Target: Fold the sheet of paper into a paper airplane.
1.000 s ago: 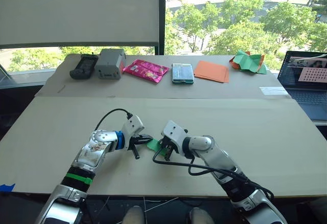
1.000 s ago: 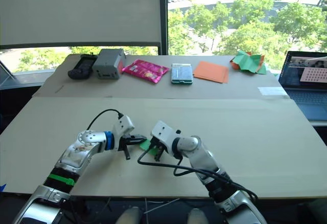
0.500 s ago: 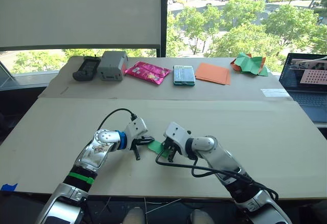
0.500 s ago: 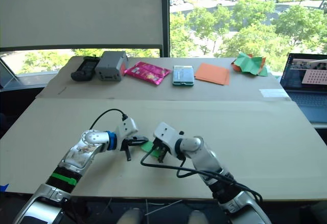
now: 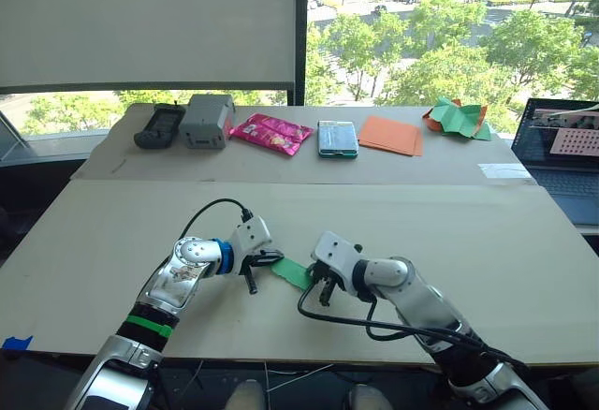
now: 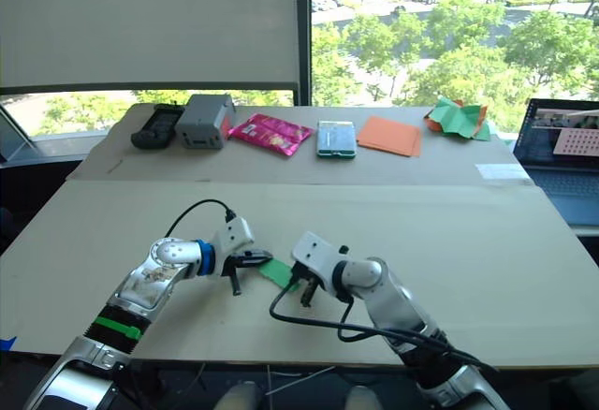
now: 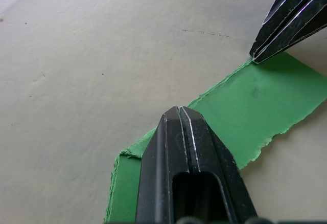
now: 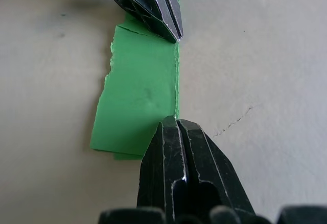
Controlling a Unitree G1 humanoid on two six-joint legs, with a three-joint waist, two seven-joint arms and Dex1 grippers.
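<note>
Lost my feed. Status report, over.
Both grippers shut, left gripper and right gripper tips pressing opposite ends of the folded sheet of paper. Nothing obstructing.

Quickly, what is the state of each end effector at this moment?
Left end effector: closed, tip pressed on the folded bright green sheet of paper.
Right end effector: closed, tip at the paper's edge.
</note>
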